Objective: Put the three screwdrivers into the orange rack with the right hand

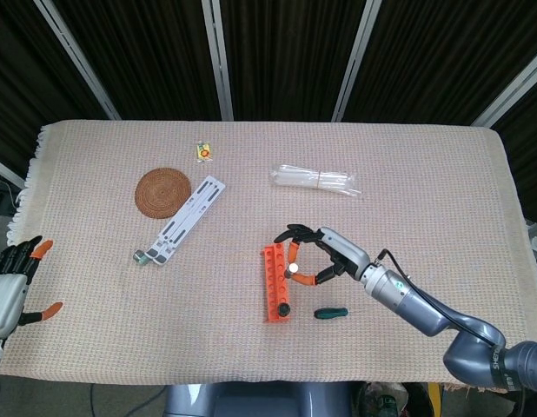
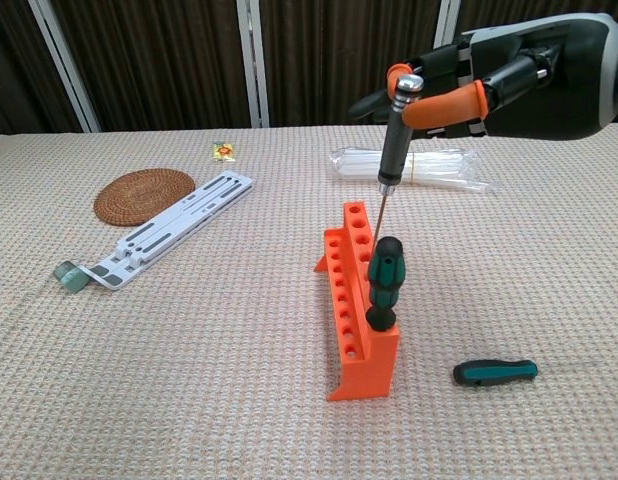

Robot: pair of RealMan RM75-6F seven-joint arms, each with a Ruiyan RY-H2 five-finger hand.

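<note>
Head view: orange rack [image 1: 277, 282] near the middle of the cloth-covered counter [image 1: 425, 174], long axis running toward the near edge. Right hand [image 1: 319, 254] just right of the rack's far end, fingers [image 1: 305, 276] pinching a grey-handled screwdriver [image 1: 294, 254] held over the rack. Dark-handled screwdriver [image 1: 284, 309] standing in the rack's near end. Green-handled screwdriver [image 1: 331, 313] lying flat on the counter just right of the rack's near end. Left hand [image 1: 15, 282] well left of the rack at the counter's edge, fingers spread, holding nothing. Round woven coaster [image 1: 162, 192] and white slotted bar [image 1: 182, 218] to the rack's far left; small yellow packet [image 1: 203, 151] beyond those; clear plastic bundle [image 1: 316, 179] beyond the rack. Chest view: right hand [image 2: 489, 85] above and right of the rack [image 2: 355, 310], orange-tipped fingers [image 2: 444, 105] clamped on the grey-handled screwdriver [image 2: 393, 130], which hangs nearly upright, thin shaft pointing down over the far holes; cannot tell whether the tip touches the rack. Dark-handled screwdriver [image 2: 382, 283] upright in a near hole. Green-handled screwdriver [image 2: 495, 373] on the counter right of the rack.
</note>
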